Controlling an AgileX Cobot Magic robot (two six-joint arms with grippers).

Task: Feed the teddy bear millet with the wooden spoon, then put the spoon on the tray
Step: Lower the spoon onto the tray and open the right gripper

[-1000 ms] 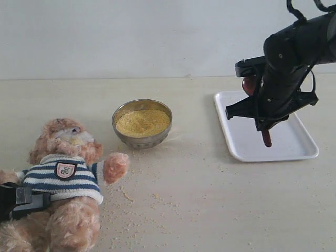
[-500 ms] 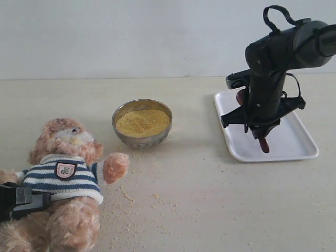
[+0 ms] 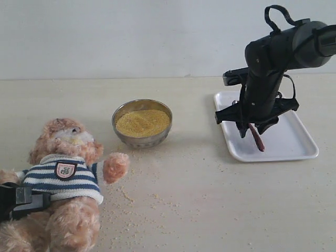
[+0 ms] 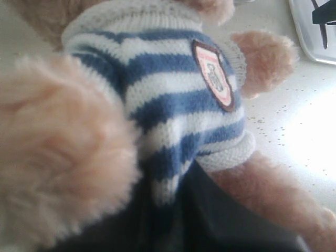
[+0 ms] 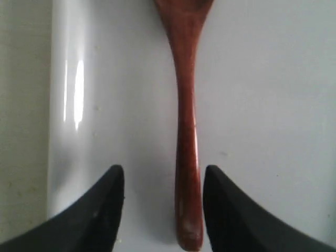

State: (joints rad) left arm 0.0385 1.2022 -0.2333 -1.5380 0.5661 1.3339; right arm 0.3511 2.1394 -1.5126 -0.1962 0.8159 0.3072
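The teddy bear (image 3: 65, 157) lies on its back at the front left, in its striped shirt (image 4: 157, 89). My left gripper (image 3: 23, 202) is shut on the bear's side, with the shirt hem pinched between its dark jaws (image 4: 178, 210). The millet (image 3: 143, 122) fills the metal bowl (image 3: 142, 139) at the centre. The wooden spoon (image 3: 257, 139) lies flat on the white tray (image 3: 296, 147) at the right. Just above it my right gripper (image 3: 252, 130) hangs open. Its fingers straddle the spoon's handle (image 5: 188, 131) without touching it (image 5: 164, 173).
Loose millet grains (image 3: 128, 197) are scattered on the beige table between the bear and the bowl. A pale wall runs along the table's far edge. The tray's corner (image 4: 310, 37) shows beyond the bear's paw.
My right gripper has opened and let go of the spoon, which now rests flat on the tray. The left gripper and the bear have not moved.
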